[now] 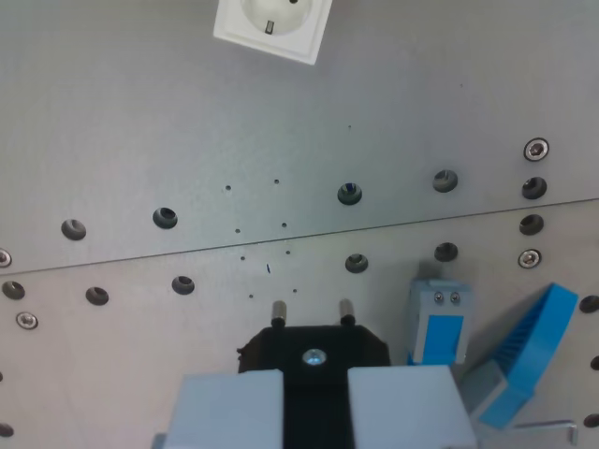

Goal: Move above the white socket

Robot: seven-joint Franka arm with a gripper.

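Observation:
The white socket (271, 26) lies at the top edge of the wrist view, slightly left of centre, tilted and partly cut off by the frame. My gripper (315, 379) is at the bottom centre, far below the socket in the picture. Its two grey fingers (229, 407) are shut on a black plug (314, 354). The plug's two metal pins (278, 311) point toward the top of the view.
The grey metal plate (281, 140) has a seam running across it, with several round holes (349, 194) and screws (535, 148). On the wrist view's right, a small blue-and-grey block (438, 323) stands beside a blue ribbed part (529, 354).

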